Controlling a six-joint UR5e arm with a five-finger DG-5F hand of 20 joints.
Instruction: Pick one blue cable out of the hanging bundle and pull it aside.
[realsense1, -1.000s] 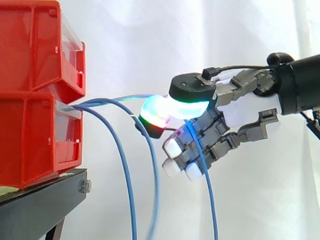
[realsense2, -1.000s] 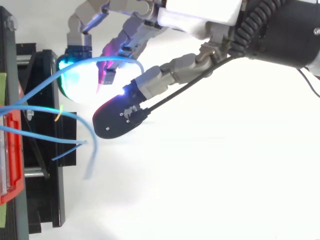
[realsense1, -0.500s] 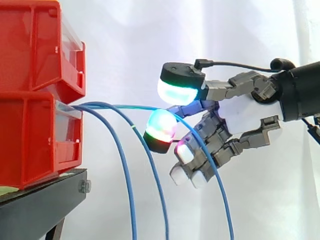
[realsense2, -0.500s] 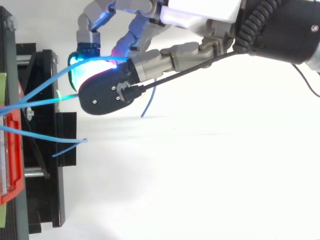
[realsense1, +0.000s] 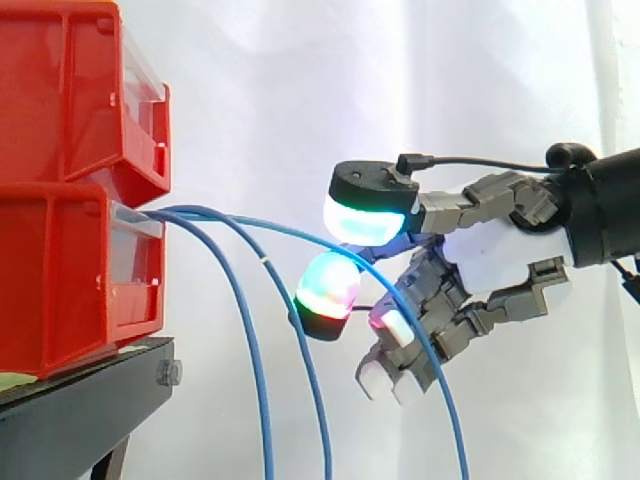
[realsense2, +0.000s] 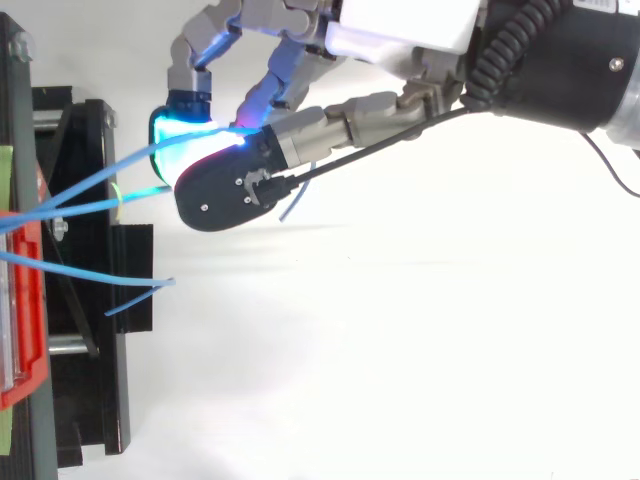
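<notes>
Hand (realsense1: 490, 250) sits at 3 o'clock in my side view. Its fingers are curled round one blue cable (realsense1: 280, 228), which passes between the upper glowing pad (realsense1: 365, 215) and the one below it. The cable leaves the lower bin (realsense1: 60, 270) at 9 o'clock, arcs across to the hand, then drops toward 5 o'clock. The other two cables (realsense1: 250, 340) hang nearer the bins, apart from it.

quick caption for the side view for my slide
Hand holds one blue cable apart from two others hanging from the red bins.
</notes>
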